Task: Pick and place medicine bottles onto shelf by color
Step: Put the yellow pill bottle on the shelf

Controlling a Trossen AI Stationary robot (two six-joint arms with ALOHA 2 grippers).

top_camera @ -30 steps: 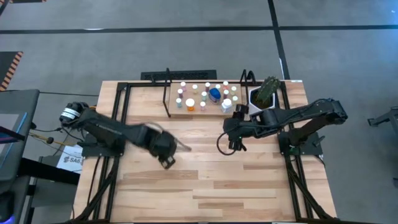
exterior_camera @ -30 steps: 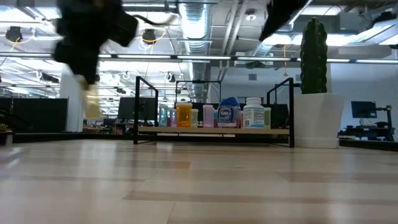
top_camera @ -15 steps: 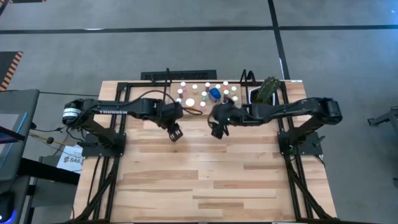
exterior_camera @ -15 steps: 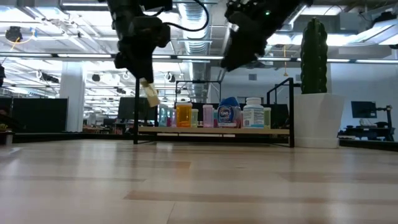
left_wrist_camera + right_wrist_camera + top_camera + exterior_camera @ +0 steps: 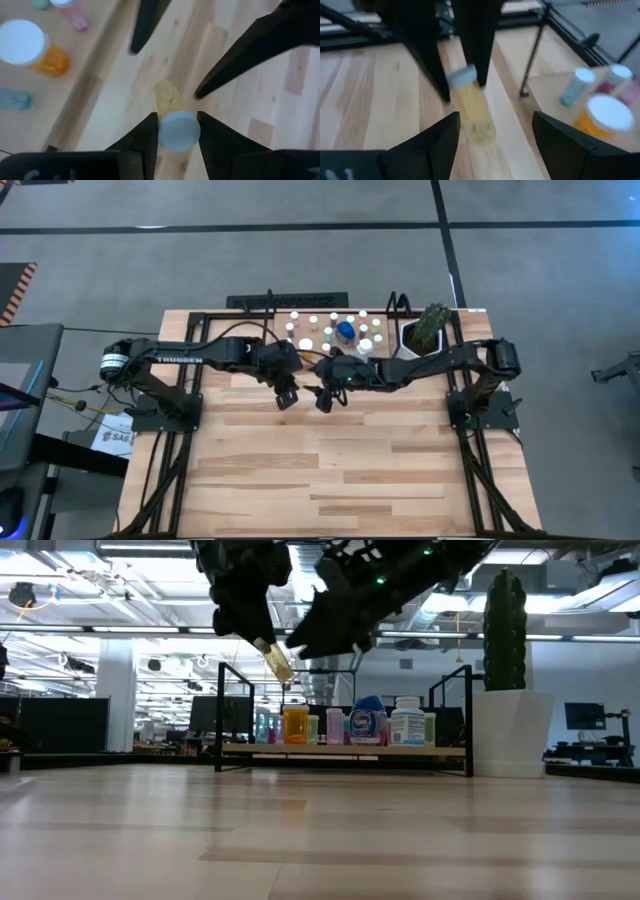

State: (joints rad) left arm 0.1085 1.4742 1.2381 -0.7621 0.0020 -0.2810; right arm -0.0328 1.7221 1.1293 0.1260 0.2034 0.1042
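Counting from the high view: two arms, one shelf [image 5: 330, 340], one plant pot [image 5: 420, 335], and roughly a dozen and a half bottles on the shelf, mostly white-capped; exact number could not be told. Low view resolved an orange bottle [image 5: 296, 725], a pink one [image 5: 334, 727], a blue one [image 5: 367, 721] and a white one [image 5: 407, 722] along the board.

One more bottle, the yellow vial [image 5: 170, 112], was off the shelf: left gripper [image 5: 287, 395] was clenched on its cap end, held tilted in the air above the surface [image 5: 330, 470], just in front of the shelf. Right gripper [image 5: 325, 400] hung just beside it, jaws spread wide and holding nothing, its fingers [image 5: 425, 145] on either side of the vial but apart from it.

Surface was light plank wood with black rod framing at both sides. Grey floor around it. Behind, an open office hall with ceiling ducts and strip lights.

Both arms crossed in front of the shelf, partly hiding its near edge from above.
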